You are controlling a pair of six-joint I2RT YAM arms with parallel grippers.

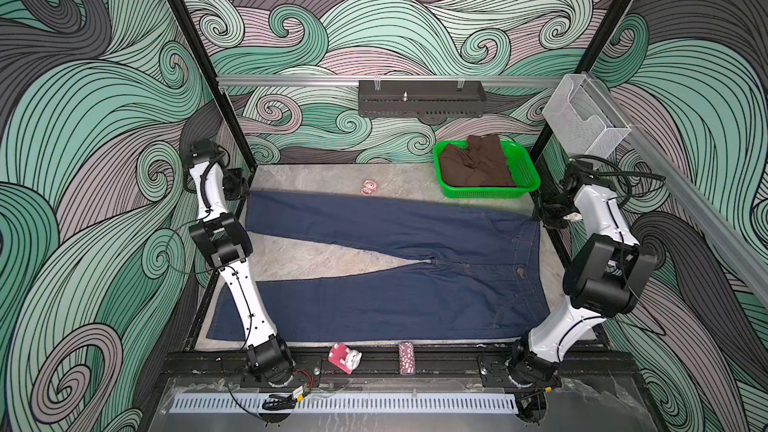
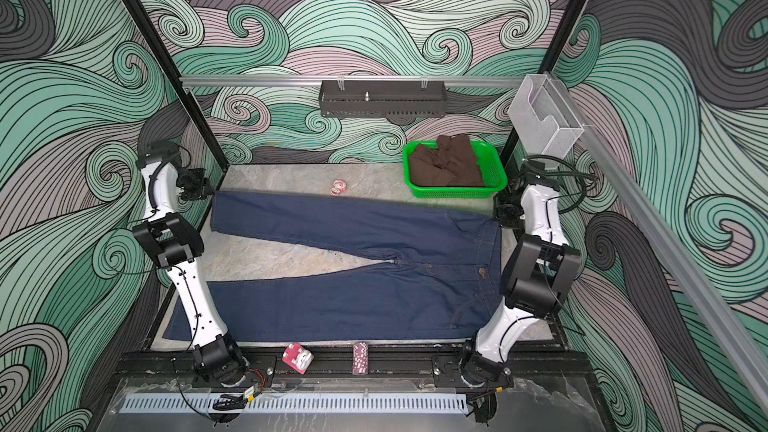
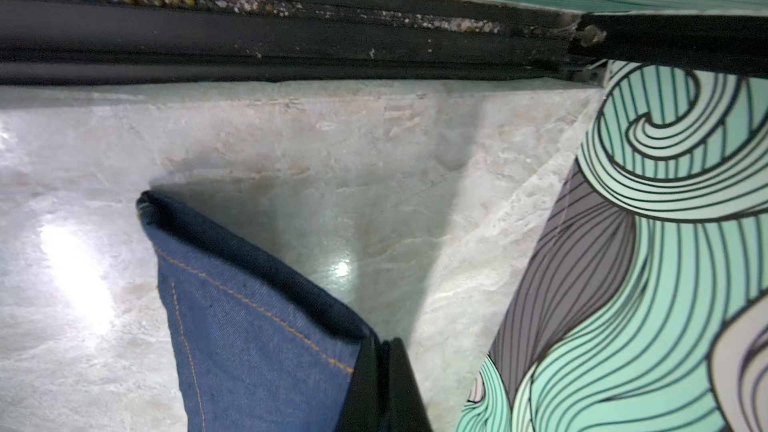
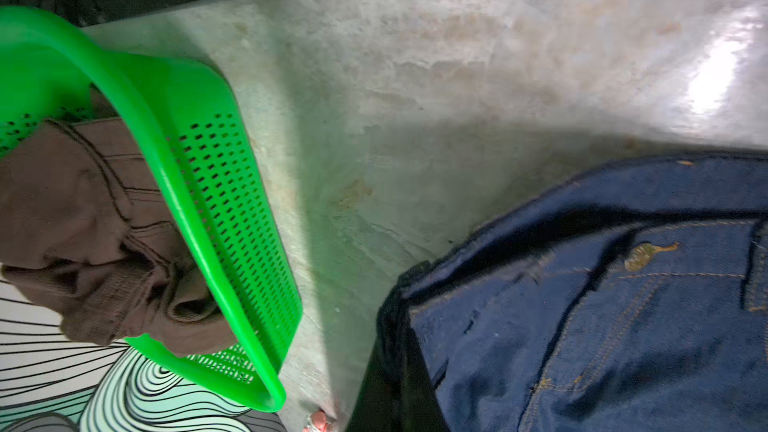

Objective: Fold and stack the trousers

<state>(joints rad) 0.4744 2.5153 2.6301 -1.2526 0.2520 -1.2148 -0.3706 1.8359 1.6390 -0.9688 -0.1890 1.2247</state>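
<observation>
Long dark navy denim trousers [image 1: 395, 222] lie flat across the grey marble worktop [image 1: 316, 259], legs toward 9 o'clock. The left pincer [image 3: 380, 353] pinches the 10 o'clock hem and the right pincer [image 4: 397, 326] the 2 o'clock waistband corner. This looks like the first lengthwise fold, so next both should carry that edge together toward 6 o'clock.

Dark navy jeans [image 1: 395, 305] with orange stitching, spread flat on the table [image 1: 316, 259], button side up, waistband right, legs splayed leftward in a V.

The surface [image 1: 311, 259] lay bare between the legs of the trousers [image 1: 374, 309]; the green basket [image 1: 486, 192] filled the far right corner.
</observation>
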